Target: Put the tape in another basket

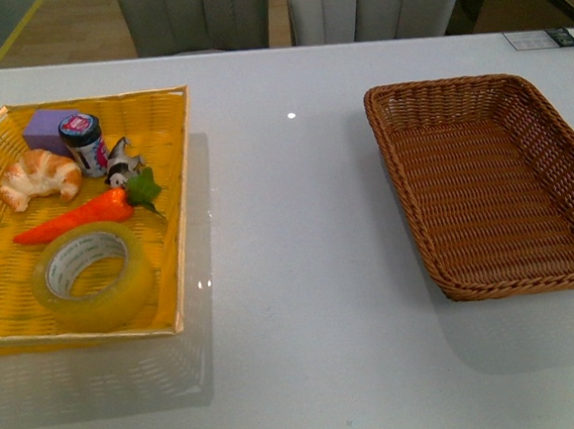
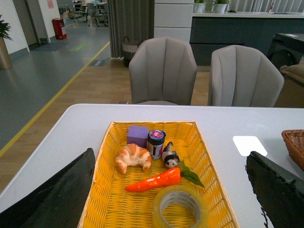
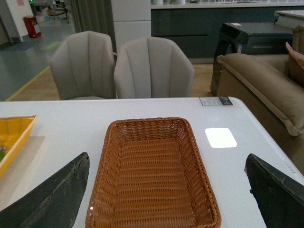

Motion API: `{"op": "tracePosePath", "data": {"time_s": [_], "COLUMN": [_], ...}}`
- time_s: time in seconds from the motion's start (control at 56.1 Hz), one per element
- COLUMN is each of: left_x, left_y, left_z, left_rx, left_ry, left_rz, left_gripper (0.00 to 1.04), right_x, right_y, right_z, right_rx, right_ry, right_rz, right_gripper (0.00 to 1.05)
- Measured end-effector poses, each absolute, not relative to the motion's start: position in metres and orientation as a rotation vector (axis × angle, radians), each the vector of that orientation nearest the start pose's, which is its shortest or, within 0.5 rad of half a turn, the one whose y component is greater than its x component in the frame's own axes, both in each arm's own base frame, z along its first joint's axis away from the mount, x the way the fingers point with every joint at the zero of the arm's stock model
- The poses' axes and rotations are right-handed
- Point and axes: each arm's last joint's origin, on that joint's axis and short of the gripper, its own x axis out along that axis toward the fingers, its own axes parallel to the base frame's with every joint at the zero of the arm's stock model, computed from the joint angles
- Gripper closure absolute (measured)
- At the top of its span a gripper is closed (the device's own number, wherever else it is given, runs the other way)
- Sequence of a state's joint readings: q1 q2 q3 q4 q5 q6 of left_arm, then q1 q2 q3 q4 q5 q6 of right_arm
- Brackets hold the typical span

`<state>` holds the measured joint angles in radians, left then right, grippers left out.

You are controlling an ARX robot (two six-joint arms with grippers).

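The tape (image 1: pixel 93 275), a wide yellowish translucent roll with a white core, lies flat at the near end of the yellow tray (image 1: pixel 179 203). In the left wrist view the tape (image 2: pixel 180 207) sits between and ahead of my open left gripper (image 2: pixel 173 190), whose dark fingers (image 2: pixel 57 192) flank the tray. The brown wicker basket (image 1: pixel 561 158) stands empty on the right of the table. My open right gripper (image 3: pixel 166 190) is held back on the near side of the basket (image 3: pixel 102 190) with nothing between its fingers (image 3: pixel 278 192). Neither arm shows in the front view.
The yellow tray also holds a carrot (image 1: pixel 73 217), a croissant (image 1: pixel 39 177), a small jar (image 1: pixel 85 144), a purple block (image 1: pixel 45 126) and a little figure (image 1: pixel 121 168). Two grey chairs (image 2: pixel 164 71) stand behind the white table. A card (image 1: pixel 542 39) lies at the far right corner.
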<state>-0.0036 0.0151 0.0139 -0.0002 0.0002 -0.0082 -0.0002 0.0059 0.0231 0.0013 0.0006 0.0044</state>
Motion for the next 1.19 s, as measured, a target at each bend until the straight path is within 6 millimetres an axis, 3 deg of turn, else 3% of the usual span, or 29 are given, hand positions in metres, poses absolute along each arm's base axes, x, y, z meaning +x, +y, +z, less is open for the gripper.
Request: {"op": "tracePosePath", "data": {"time_s": [0.499, 0.588, 0.677, 0.82, 0.927, 1.016, 1.194], "left_x": [0.098, 0.099, 0.109, 0.142, 0.179, 0.227, 0.278], "left_y": [0.0, -0.001, -0.003, 0.005, 0.013, 0.021, 0.021], "left_z": [0.167, 0.169, 0.174, 0.186, 0.186, 0.17, 0.125], "left_rx": [-0.011, -0.174, -0.278, -0.297, -0.281, -0.221, -0.156], "left_ry": [0.01, 0.33, 0.472, 0.448, 0.427, 0.439, 0.577], "left_rz": [-0.016, -0.204, -0.274, -0.244, -0.191, -0.105, -0.08], "left_gripper": [0.09, 0.09, 0.09, 0.09, 0.09, 0.09, 0.09], "right_x": [0.097, 0.097, 0.097, 0.097, 0.097, 0.097, 0.097], "right_y": [0.0, 0.0, 0.0, 0.0, 0.0, 0.0, 0.0], "right_z": [0.171, 0.171, 0.171, 0.171, 0.171, 0.171, 0.171], "right_rx": [0.004, 0.004, 0.004, 0.004, 0.004, 0.004, 0.004], "right_ry": [-0.019, -0.018, -0.019, -0.019, -0.019, -0.019, -0.019], "right_rz": [-0.001, 0.001, 0.0, 0.0, -0.001, 0.0, 0.0], "right_gripper": [0.09, 0.09, 0.09, 0.09, 0.09, 0.09, 0.09]}}
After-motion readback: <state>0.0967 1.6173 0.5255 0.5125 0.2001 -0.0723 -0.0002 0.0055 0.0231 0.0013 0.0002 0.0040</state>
